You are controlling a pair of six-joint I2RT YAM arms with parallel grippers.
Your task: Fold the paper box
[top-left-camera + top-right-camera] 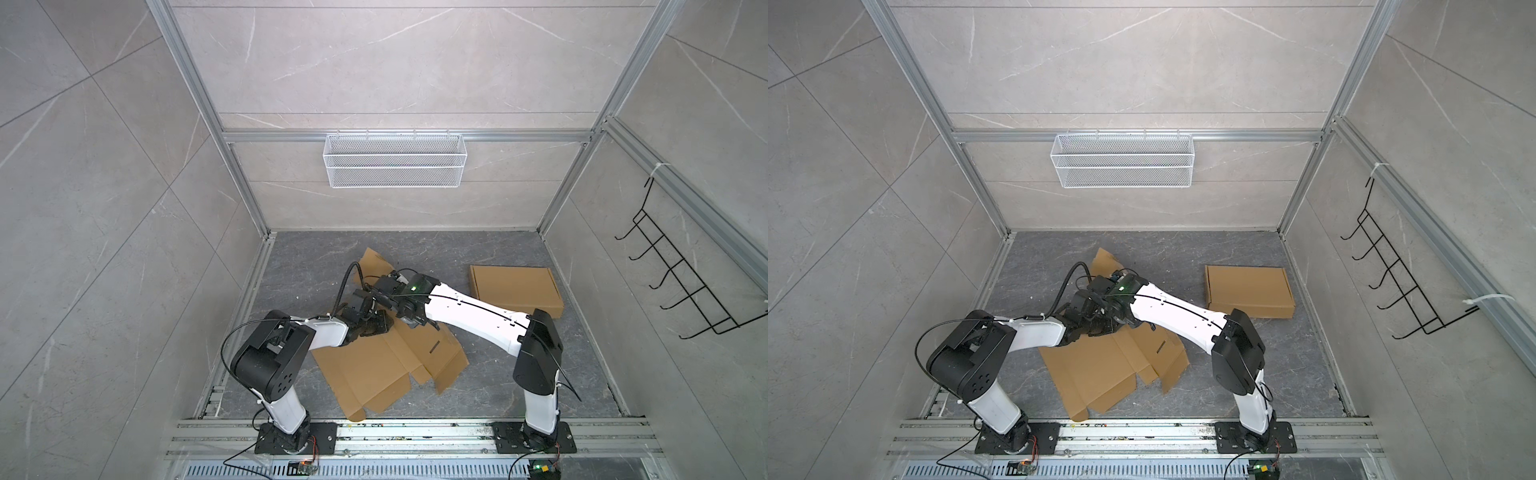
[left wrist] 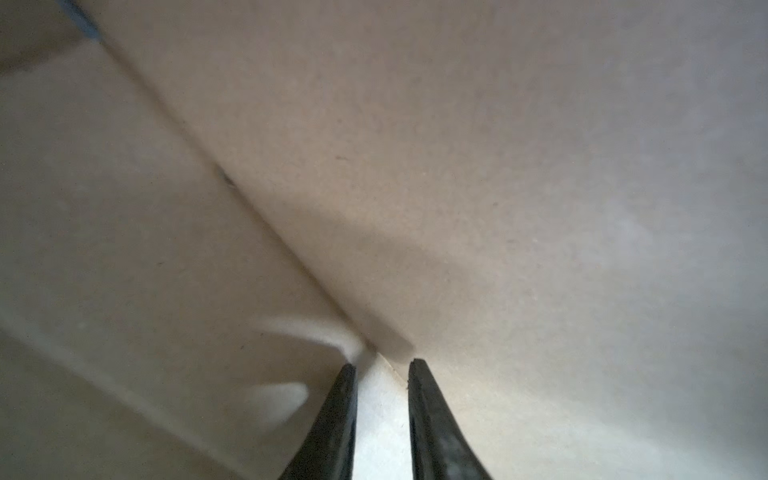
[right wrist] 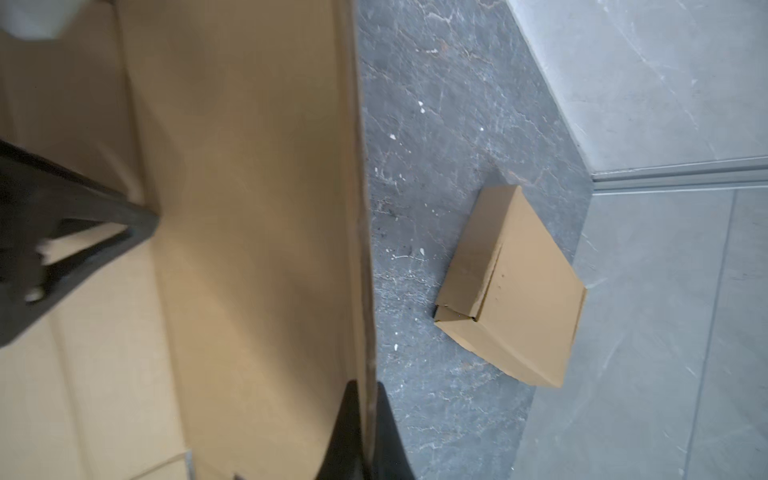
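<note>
Two cardboard pieces on the dark tabletop (image 1: 511,374). Between the arm bases: paper box (image 1: 374,365), still an unfolded sheet, mostly flat, one flap raised at its far end in both top views. Well apart from it, toward the far right corner: finished box (image 1: 515,291), closed and lying flat.

Right gripper (image 3: 363,384): clamps tight on a standing edge of the paper box, panel upright between the jaws in the right wrist view.

Left gripper (image 2: 382,363): sits low among the panels, jaws narrow with a slim gap, tips right at a crease where two panels meet. Cannot tell whether any cardboard is pinched there.

Both wrists close together above the sheet's far half.
</note>
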